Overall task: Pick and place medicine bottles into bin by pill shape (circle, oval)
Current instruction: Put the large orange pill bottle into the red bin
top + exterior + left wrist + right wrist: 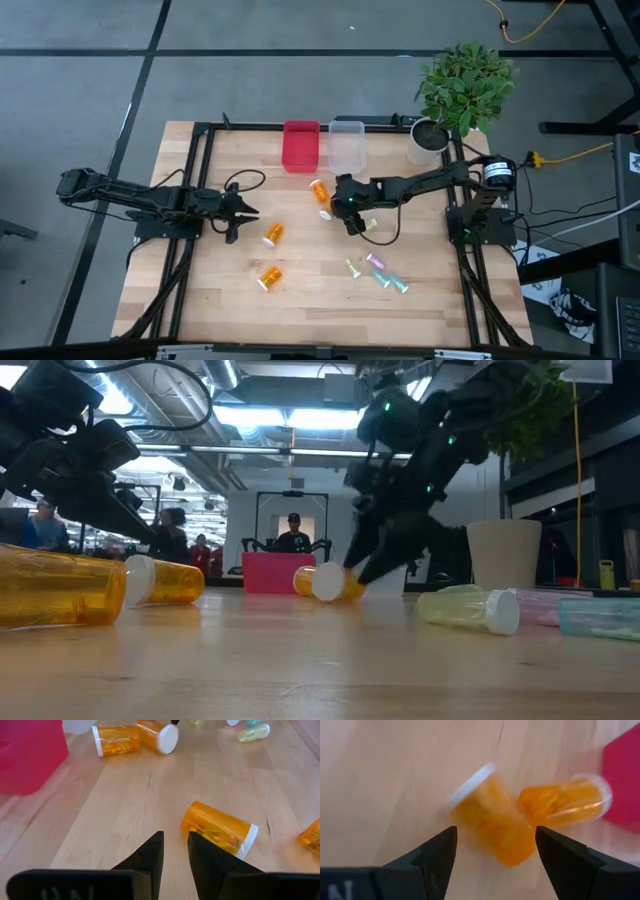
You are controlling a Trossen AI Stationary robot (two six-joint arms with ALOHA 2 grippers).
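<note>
Four orange bottles with white caps lie on their sides on the wooden table. Two lie together near the bins (320,189), one at mid-table (273,235) and one nearer the front (270,277). Several slim pale vials (378,272) lie at the right front. My right gripper (348,212) is open over the pair. In the right wrist view one bottle (492,827) lies between its spread fingers and the other bottle (565,802) lies just beyond. My left gripper (243,212) hangs just left of the mid-table bottle (220,827), its fingers (175,851) a narrow gap apart and empty.
A red bin (301,146) and a clear bin (347,147) stand side by side at the table's far edge. A white pot with a green plant (428,140) stands at the far right corner. Bare wood lies at the front left of the table.
</note>
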